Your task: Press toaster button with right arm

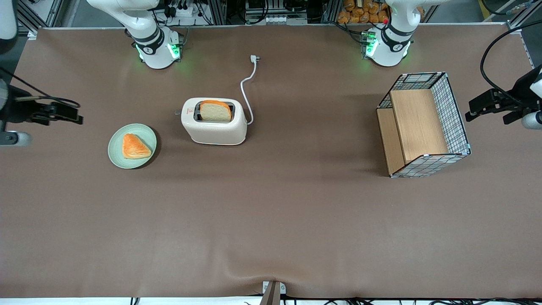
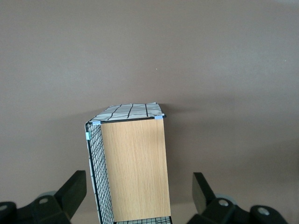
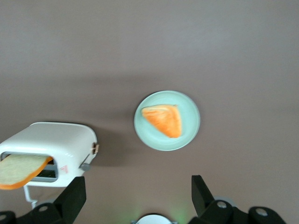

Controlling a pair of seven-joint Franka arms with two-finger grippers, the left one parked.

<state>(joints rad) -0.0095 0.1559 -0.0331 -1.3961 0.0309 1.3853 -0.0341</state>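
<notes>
toaster (image 1: 214, 126): cream-white rounded box standing on the brown table (image 1: 271, 220), in the upper middle of the front view, a little toward the working arm's end.
bread slice (image 1: 215, 111): upright in the toaster's long top slot, orange-brown crust showing, sticking up above the slot.
toaster button (image 1: 178, 112): small pale grey tab jutting from the toaster's narrow end, the end that faces the plate; it also shows in the right wrist view (image 3: 85, 165).
cord (image 1: 247, 91): white, running from the toaster's other end away from the front camera, ending in a plug lying on the table.
plate (image 1: 132, 145): pale green, round, just beside the toaster and nearer the front camera, carrying a triangular orange pastry (image 1: 135, 146).
gripper (image 3: 138, 193): held high above the table near the working arm's end, at the left edge of the front view (image 1: 67, 115); its black fingers are spread wide with nothing between them, well apart from the toaster.
basket (image 1: 423, 125): wire and wood, toward the parked arm's end of the table.
</notes>
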